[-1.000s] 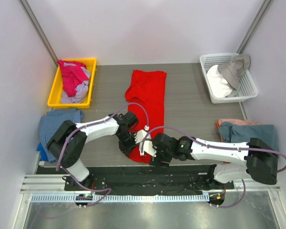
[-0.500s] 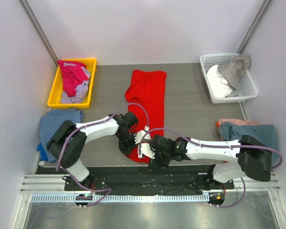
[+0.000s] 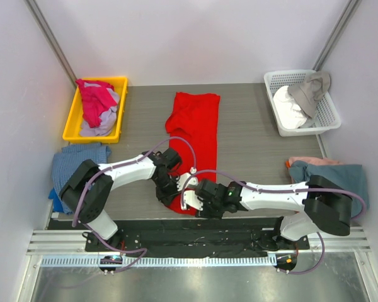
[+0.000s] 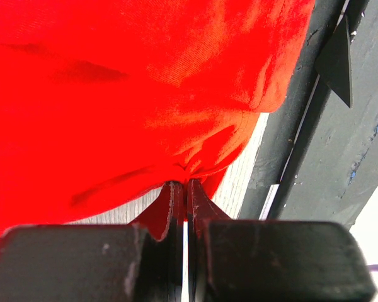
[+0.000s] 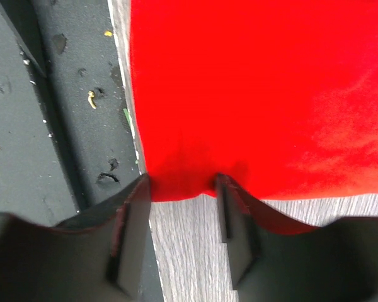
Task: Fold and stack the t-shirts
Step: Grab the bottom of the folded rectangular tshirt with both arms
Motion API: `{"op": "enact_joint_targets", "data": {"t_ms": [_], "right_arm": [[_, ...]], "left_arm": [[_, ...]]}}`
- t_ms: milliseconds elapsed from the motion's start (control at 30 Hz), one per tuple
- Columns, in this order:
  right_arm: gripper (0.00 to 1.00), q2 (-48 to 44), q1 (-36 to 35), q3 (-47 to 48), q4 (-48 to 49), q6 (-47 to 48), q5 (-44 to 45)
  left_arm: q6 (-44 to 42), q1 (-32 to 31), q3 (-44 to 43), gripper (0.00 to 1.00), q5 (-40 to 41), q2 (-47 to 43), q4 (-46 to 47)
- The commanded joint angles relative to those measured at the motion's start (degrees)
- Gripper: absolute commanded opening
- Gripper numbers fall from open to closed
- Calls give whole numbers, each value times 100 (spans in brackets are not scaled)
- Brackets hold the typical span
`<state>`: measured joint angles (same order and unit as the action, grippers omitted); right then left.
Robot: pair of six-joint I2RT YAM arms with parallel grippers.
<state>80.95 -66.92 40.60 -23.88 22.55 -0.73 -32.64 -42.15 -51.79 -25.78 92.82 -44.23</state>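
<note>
1. From above, we see the red t-shirt [image 3: 194, 119] spread long on the table [image 3: 258, 145], right of the yellow bin [image 3: 72, 123], with the left gripper [image 3: 167, 194] and right gripper [image 3: 192, 200] at its near hem.
2. Left wrist: the left gripper [image 4: 184, 189] pinches that hem tight.
3. Right wrist: the right gripper [image 5: 179, 189] stands partly open, astride the hem.

Premises: a robotics test cell, not a dwelling. Plain white wall panels [image 3: 195, 38] joined by metal corner struts [image 3: 50, 38] enclose a grey wood-grain counter [image 3: 258, 145]. Behind the left pincer [image 3: 169, 192] and right pincer [image 3: 190, 200], an aluminium rail [image 3: 57, 241] carries the arm mounts. Exposed cabling [image 3: 183, 141] loops just beyond the left pincer. A yellow bin [image 3: 91, 138] stands far beyond and left of it; a white basket [image 3: 327, 113] stands far beyond and right of the right pincer.
</note>
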Motion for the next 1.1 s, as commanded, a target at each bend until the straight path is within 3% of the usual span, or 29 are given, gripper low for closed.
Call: {"op": "enact_joint_targets", "data": {"t_ms": [0,233,367,667,1067], "right_arm": [[46,79,-23,194,261,57,47],[13,36,-23,308,51,-66,38],[1,-175,-32,378,-204,-110,-76],[1,-457,-138,475,-460,-49,47],[1,-721,3,739,-530,215,1048]], "left_arm": [[-137,-21,204,0,20,-132,-7],[-154,-21,248,0,99,-255,-94],[-190,-21,283,0,205,-439,-279],[-111,-56,179,0,363,-747,-482],[-23,-48,-463,0,811,-914,-403]]}}
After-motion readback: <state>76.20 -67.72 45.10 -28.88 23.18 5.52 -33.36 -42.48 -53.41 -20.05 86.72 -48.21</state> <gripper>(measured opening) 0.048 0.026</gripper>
